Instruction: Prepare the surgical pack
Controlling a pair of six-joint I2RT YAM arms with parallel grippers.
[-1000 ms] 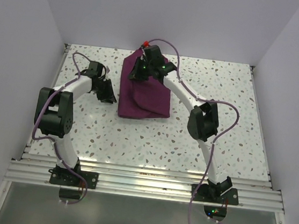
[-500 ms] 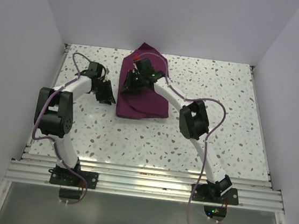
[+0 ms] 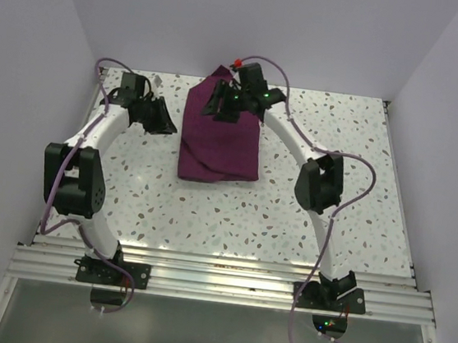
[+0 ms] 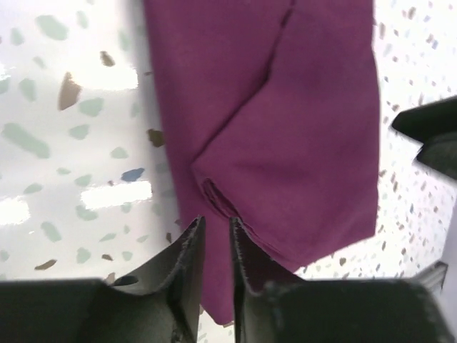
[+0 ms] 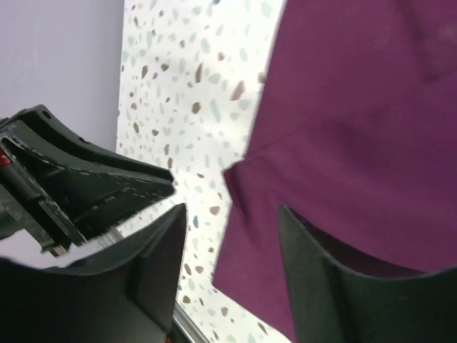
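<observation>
A rectangular maroon bundle (image 3: 220,141), the folded surgical pack, lies on a white speckled bench (image 3: 207,219) towards its far side and about midway between left and right. Its cloth is wrapped over on itself with soft diagonal folds across the top, and whatever is inside is hidden. At the far edge a loose corner of cloth (image 3: 219,75) pokes out past the bundle's outline. The right claw (image 3: 211,107) hangs over the far left part of the bundle, its two fingers spread wide apart and gripping nothing; in the right wrist view the claw (image 5: 232,236) frames a folded cloth corner and the bundle's (image 5: 357,128) edge where it meets the bench (image 5: 193,93). The left claw (image 3: 166,125) sits just to the left of the bundle, apart from it and pointing towards it. In the left wrist view this claw (image 4: 214,257) has its fingers nearly pressed together, with only a thin slit between them and nothing in it, and the bundle (image 4: 285,143) lies ahead on the bench (image 4: 71,143). Plain pale lavender walls (image 3: 254,25) close in the bench on three sides.
</observation>
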